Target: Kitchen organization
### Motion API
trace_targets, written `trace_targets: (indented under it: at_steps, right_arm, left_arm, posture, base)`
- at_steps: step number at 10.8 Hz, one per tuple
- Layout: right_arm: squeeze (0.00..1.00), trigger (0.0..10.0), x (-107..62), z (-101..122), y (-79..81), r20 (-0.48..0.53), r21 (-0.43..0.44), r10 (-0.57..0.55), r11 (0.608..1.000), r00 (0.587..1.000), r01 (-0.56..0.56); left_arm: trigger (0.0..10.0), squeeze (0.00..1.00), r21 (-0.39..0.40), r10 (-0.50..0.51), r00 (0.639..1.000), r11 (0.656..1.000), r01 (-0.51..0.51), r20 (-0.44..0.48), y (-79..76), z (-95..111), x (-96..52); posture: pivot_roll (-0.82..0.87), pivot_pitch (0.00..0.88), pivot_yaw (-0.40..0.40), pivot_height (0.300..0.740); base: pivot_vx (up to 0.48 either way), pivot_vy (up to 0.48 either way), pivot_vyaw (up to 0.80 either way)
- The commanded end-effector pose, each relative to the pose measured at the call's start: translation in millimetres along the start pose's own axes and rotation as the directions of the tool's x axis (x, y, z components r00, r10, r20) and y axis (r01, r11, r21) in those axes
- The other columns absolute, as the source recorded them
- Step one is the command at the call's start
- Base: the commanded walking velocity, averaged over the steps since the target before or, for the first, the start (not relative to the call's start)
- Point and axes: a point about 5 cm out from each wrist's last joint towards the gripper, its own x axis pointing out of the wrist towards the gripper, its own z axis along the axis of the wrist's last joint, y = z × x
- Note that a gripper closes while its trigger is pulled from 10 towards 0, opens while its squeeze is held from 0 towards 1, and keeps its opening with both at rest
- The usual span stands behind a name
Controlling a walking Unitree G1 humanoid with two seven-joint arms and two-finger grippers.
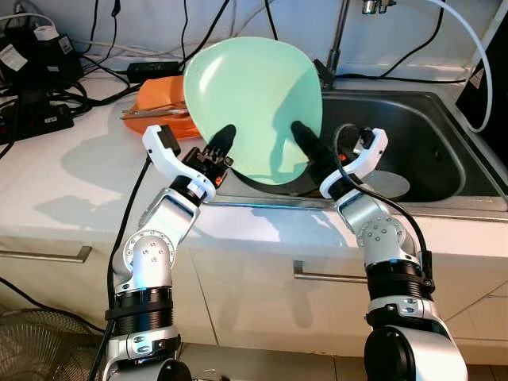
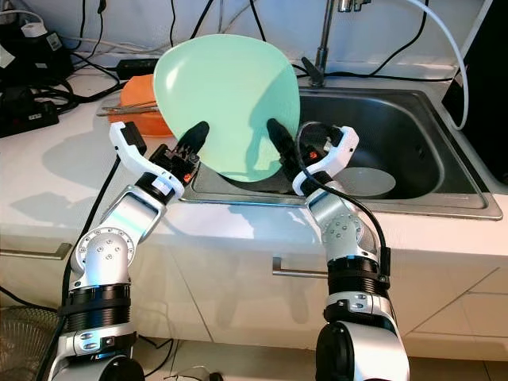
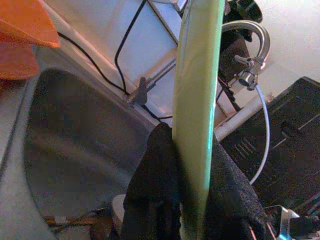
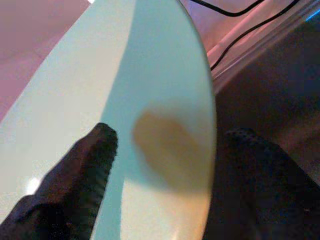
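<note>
A pale green plate (image 1: 254, 103) stands on edge over the left end of the steel sink (image 1: 432, 135). My left gripper (image 1: 221, 144) is shut on its lower left rim; in the left wrist view the black fingers (image 3: 150, 195) clamp both faces of the plate (image 3: 195, 125). At the lower right rim, my right gripper (image 1: 308, 143) is open. One finger (image 4: 85, 170) lies in front of the plate's face (image 4: 150, 75), casting a shadow on it, and the other finger (image 4: 255, 165) is behind the rim.
A white bowl (image 1: 390, 184) lies in the sink basin below the faucet (image 1: 337, 40). Orange dishes with chopsticks sit on the counter behind the plate. Power strips and cables (image 1: 32, 95) crowd the back left. A black appliance (image 1: 494, 79) stands at the right.
</note>
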Motion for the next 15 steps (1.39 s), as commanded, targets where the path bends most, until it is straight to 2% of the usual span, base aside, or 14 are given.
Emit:
trace_targets:
  at_steps: [1,5,12,15]
  right_arm:
    - [0.00,0.0,2.7,4.5,6.5,0.023,0.028,0.035,0.999,0.999,-0.035]
    - [0.00,0.0,1.6,12.5,7.6,0.087,0.168,0.065,0.983,0.994,-0.079]
    - [0.00,0.0,0.8,12.6,10.4,0.081,0.172,0.097,0.979,0.992,-0.109]
    - [0.00,0.0,2.1,13.4,14.9,0.094,0.193,0.117,0.972,0.989,-0.134]
  left_arm:
    - [10.0,0.00,-0.003,-0.048,0.999,0.999,0.048,0.009,-6.4,2.7,0.8]
    - [10.0,0.00,-0.029,-0.048,0.999,0.998,0.049,0.007,-5.5,1.3,1.3]
    - [10.0,0.00,-0.050,-0.056,0.998,0.997,0.056,-0.003,-5.6,-0.9,0.1]
    - [10.0,0.00,-0.034,-0.026,0.999,0.999,0.024,-0.047,-1.8,-8.3,0.5]
  posture:
    - [0.12,0.000,0.041,0.740]
    - [0.12,0.000,0.041,0.740]
    - [0.12,0.000,0.038,0.740]
    - [0.12,0.000,0.040,0.740]
  base:
    - [0.000,0.000,0.00]
    - [0.000,0.000,0.00]
    - [0.000,0.000,0.00]
    - [0.000,0.000,0.00]
